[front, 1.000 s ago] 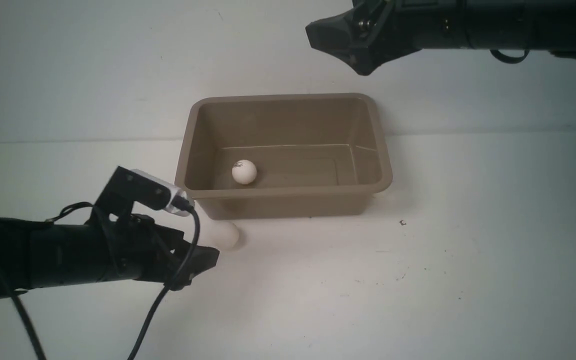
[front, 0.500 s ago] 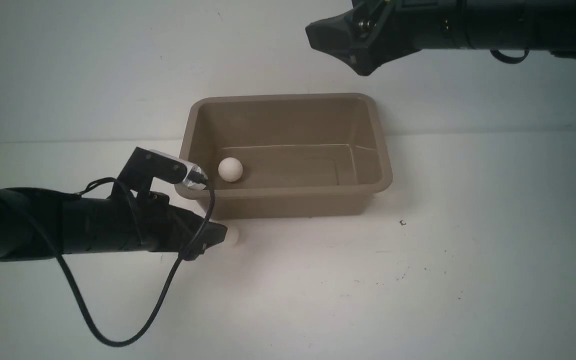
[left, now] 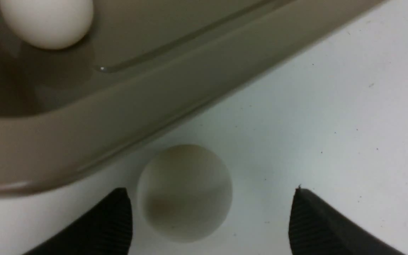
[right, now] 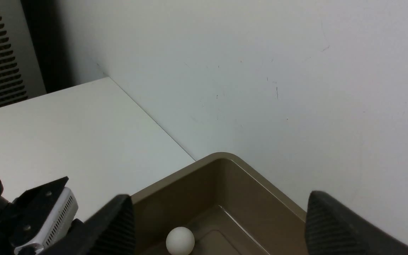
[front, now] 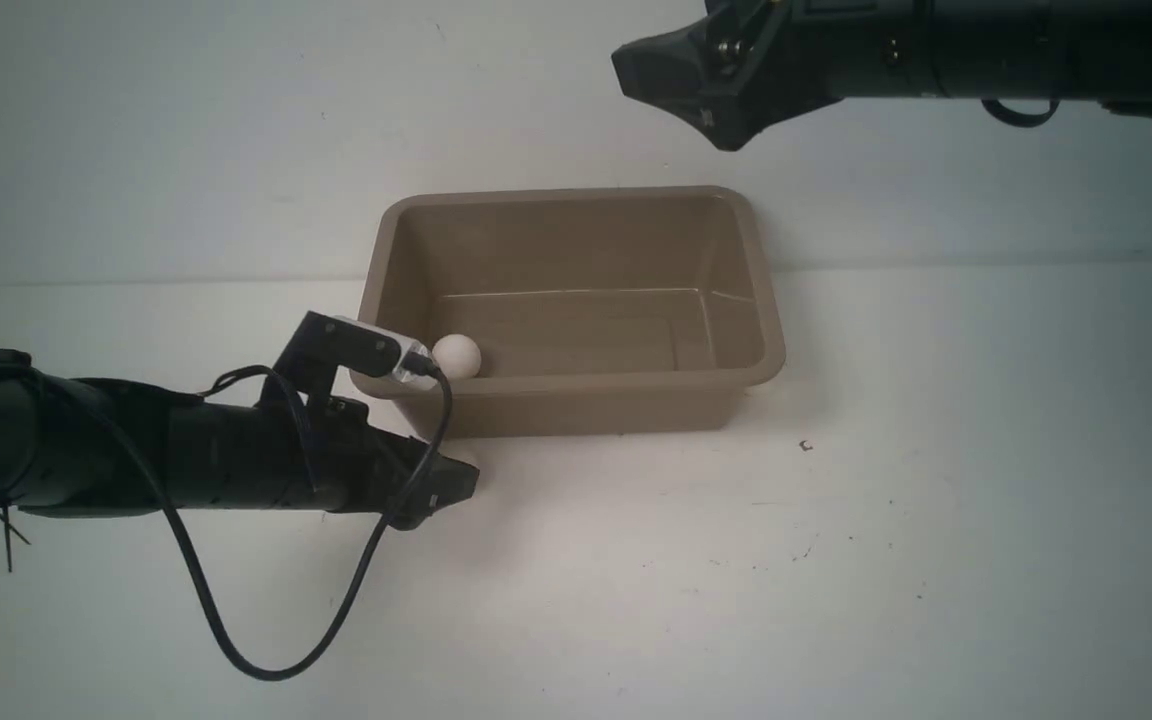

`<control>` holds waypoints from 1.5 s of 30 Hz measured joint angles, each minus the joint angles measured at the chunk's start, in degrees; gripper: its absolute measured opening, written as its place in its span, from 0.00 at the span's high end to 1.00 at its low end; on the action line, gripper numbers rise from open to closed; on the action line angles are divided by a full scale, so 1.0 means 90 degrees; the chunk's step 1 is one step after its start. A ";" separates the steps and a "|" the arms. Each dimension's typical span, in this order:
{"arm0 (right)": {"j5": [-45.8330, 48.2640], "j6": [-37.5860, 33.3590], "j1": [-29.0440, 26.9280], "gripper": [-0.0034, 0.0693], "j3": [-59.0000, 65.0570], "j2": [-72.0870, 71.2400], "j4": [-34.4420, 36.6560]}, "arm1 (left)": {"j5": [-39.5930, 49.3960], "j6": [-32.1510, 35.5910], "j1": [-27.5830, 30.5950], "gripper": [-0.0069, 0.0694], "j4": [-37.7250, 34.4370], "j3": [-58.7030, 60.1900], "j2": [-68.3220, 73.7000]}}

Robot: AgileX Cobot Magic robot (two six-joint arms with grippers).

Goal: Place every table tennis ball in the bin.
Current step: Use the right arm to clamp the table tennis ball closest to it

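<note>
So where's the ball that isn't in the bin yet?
Left wrist view: the loose ball lies on the table outside the bin's near wall, toward its left corner, between the open left claw's tips.

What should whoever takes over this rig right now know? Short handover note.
Left gripper: open, low at the white table, jaws either side of a small white-cream table tennis ball close to the near wall of the grey-brown rectangular plastic bin. Not gripped.
Right gripper: open, empty, raised above the bin's far side.
Done: a second white-cream ball lies inside the bin, near-left corner.
Left: grip the table ball, lift it, release over the bin. No other ball in view.
</note>
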 joint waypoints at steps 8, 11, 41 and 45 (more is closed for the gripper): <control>-0.0009 0.0000 0.0000 0.14 0.0000 0.0000 0.0000 | -0.0194 0.0014 -0.0317 0.21 -0.0001 -0.0292 0.0307; 0.0009 0.0000 0.0000 0.14 0.0000 0.0000 0.0000 | -0.0231 0.0014 -0.0319 0.23 -0.0006 -0.0339 0.0400; 0.0071 0.0028 0.0000 0.14 0.0000 0.0000 0.0000 | 0.0959 -0.0019 -0.0325 0.79 -0.0013 -0.0339 0.0459; 0.0074 0.0023 0.0000 0.14 0.0000 0.0000 0.0000 | 0.0977 -0.0043 -0.0325 0.60 -0.0007 -0.0339 0.0459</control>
